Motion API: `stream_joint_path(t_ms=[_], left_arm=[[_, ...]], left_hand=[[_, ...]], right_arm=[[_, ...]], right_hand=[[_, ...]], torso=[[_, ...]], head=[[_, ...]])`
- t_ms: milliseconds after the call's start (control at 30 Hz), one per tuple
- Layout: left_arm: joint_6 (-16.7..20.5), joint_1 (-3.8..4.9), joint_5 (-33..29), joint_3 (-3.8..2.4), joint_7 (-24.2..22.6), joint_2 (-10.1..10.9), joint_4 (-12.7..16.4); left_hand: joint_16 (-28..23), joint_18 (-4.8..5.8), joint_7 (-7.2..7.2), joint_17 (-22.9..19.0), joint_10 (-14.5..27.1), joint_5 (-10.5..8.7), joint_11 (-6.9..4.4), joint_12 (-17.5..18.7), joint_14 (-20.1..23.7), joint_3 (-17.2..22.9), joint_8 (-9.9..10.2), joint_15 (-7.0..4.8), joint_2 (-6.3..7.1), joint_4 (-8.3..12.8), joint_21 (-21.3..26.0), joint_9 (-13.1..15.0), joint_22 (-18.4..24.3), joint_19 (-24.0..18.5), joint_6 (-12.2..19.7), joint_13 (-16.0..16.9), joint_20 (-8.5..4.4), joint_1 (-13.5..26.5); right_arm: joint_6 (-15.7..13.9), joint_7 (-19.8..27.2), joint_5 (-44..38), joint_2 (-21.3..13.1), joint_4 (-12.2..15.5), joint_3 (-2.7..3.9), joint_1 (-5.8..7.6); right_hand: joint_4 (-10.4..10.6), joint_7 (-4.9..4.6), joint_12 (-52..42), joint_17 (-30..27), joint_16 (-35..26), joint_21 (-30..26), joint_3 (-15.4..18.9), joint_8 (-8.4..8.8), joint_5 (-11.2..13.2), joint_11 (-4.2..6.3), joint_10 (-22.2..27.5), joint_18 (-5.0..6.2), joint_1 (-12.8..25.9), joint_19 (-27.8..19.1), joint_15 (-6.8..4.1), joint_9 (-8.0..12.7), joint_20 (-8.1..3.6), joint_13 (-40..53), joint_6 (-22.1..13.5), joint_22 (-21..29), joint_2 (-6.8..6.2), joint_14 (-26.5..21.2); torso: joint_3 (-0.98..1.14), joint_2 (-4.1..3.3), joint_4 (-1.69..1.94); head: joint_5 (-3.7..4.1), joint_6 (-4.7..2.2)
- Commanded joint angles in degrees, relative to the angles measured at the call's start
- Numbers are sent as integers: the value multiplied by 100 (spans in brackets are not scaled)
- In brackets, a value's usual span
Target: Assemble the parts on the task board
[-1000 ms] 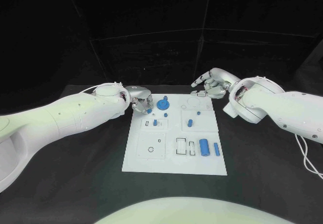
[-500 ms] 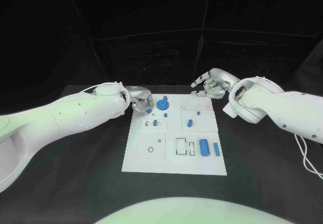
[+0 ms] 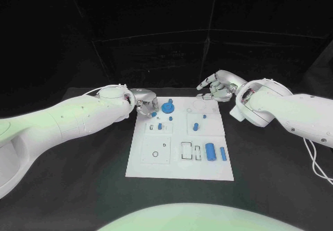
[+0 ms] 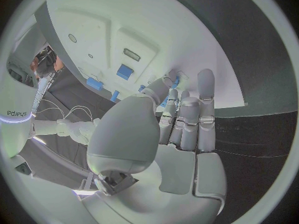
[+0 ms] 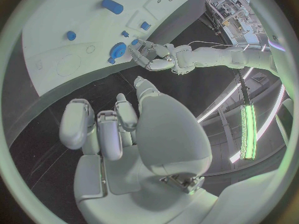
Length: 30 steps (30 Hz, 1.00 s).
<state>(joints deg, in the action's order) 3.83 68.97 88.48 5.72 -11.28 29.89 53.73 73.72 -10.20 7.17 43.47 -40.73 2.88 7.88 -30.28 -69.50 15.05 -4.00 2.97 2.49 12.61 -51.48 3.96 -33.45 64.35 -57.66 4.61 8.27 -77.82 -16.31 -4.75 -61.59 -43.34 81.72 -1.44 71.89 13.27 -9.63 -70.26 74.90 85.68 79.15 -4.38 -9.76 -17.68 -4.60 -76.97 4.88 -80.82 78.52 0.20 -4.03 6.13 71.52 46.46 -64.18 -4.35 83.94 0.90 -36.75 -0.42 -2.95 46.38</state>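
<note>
Head view first: at 9 o'clock our left hand (image 3: pixel 144 102) sits over the far-left corner of the task board (image 3: pixel 177 166), fingers pointed down beside a small blue part (image 3: pixel 153 114). We cannot tell whether the fingertips pinch that part or merely touch it; the left wrist view shows the fingers (image 4: pixel 206 84) stretched toward the board edge with blue showing between them, but the contact itself is hidden by the hand.

At the centre, the task board is a flat white rectangular plate with shallow outlined recesses. On it we see a round blue gear-like part (image 3: pixel 167 107) at 12 o'clock, small blue pegs (image 3: pixel 160 126) mid-board, and 2 smooth blue cylinders (image 3: pixel 210 151) lying side by side toward 4 o'clock.

At 2 o'clock our right hand (image 3: pixel 219 86) hovers off the board's far-right corner, fingers curled in on nothing, its metal glossy.
</note>
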Motion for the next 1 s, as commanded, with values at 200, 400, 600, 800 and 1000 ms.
stream_joint_path(t_ms=[200, 400, 600, 800, 1000], left_arm=[[-292, -25, 22, 14, 66, -43, 7], [-426, -24, 23, 14, 62, -60, 11], [-521, -22, 32, 14, 76, -73, 8], [-365, -21, 37, 14, 95, -70, 3], [-151, -20, 39, 15, 80, -52, 14]], left_hand=[[52, -34, 25, -9, 29, -12, 10, -137, 53, 93, -49, 15, -196, -56, 10, 4, -5, -1, -132, 25, 48, 37], [88, -35, 10, 4, -28, -12, 7, -248, 56, 193, -71, 13, -357, -114, 1, 6, -16, -10, -247, 49, 49, 92], [136, -37, -8, 47, -104, -12, -10, -346, 43, 319, -74, 4, -487, -154, -12, 2, -29, -19, -321, 69, 44, 131], [250, -43, -24, 209, -270, -16, -81, -548, -61, 343, -122, -46, -358, -121, -48, 19, -55, 4, -488, 132, 9, 210], [359, -39, -69, 385, -375, -15, -150, -718, -207, 272, -173, -104, -165, -34, -109, 42, -111, 80, -655, 187, -43, 225]], right_arm=[[41, 5, -14, 8, 4, 3, 11], [51, 1, -14, 12, 1, 3, 11], [57, -3, -14, 14, 1, 3, 11], [56, -6, -14, 14, -1, 3, 11], [53, -5, -15, 15, -2, 3, 11]], right_hand=[[-13, -10, -20, 636, -39, -40, 25, -35, -25, 9, 4, 8, -14, -35, -21, 5, -10, 4, 43, 11, 57, 408], [-13, -10, -20, 636, -39, -40, 25, -35, -25, 9, 4, 8, -14, -35, -21, 5, -10, 4, 43, 11, 57, 408], [-13, -9, -26, 637, -38, -41, 26, -37, -26, 10, 1, 8, -13, -35, -21, 5, -10, 8, 46, 11, 59, 409], [-13, -9, -26, 637, -38, -41, 26, -37, -26, 10, 1, 8, -13, -35, -21, 5, -10, 8, 46, 11, 59, 409], [-13, -9, -26, 637, -38, -41, 26, -37, -26, 10, 1, 8, -13, -35, -21, 5, -10, 8, 46, 11, 59, 409]], torso=[[0, -1, -5], [4, 0, 0], [-1, 1, 0], [0, 2, 2], [-2, 1, 2]], head=[[10, 12], [10, 18], [6, 28], [5, 24], [-3, 10]])
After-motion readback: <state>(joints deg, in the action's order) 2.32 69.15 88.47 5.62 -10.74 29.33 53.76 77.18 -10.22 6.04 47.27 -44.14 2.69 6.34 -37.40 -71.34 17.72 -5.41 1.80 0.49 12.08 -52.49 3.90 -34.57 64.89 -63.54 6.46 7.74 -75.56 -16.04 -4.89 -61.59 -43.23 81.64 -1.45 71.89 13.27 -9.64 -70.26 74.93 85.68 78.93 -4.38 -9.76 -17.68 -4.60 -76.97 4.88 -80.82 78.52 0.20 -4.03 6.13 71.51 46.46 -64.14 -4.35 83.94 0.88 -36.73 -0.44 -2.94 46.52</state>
